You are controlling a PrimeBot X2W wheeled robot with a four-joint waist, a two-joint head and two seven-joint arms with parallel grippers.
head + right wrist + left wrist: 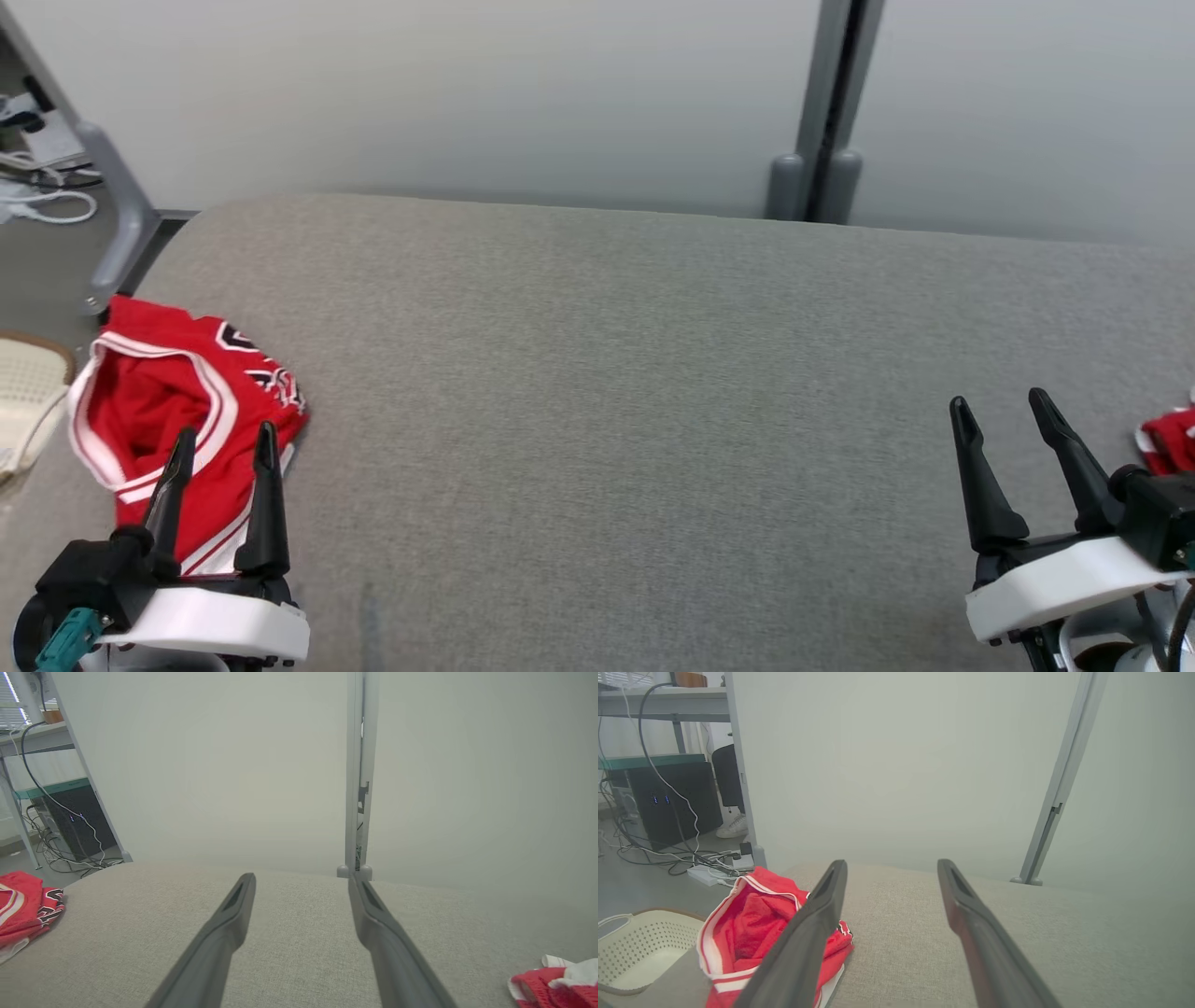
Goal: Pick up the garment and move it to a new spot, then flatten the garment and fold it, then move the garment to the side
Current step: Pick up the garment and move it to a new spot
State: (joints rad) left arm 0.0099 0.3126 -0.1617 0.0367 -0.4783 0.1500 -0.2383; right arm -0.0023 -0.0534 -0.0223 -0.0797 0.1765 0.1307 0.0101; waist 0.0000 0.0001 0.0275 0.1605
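Since the red garment (159,373) lies crumpled at the left end of the grey worktop (607,373), waistband gaping and nothing flattened or folded, the step in hand looks to be the first: picking it up. The left tool (226,432) is held well above the worktop, fingers spread and holding nothing; the tips are clear of the cloth. The right tool (999,399) is likewise released and empty, well apart at the right end, near a second scrap of red cloth (1172,439). Next, the left tool should drop onto a thick fold such as the white-trimmed waistband, pinch it, and carry it toward the bare middle, away from the pale basket (23,392) beside the left edge.
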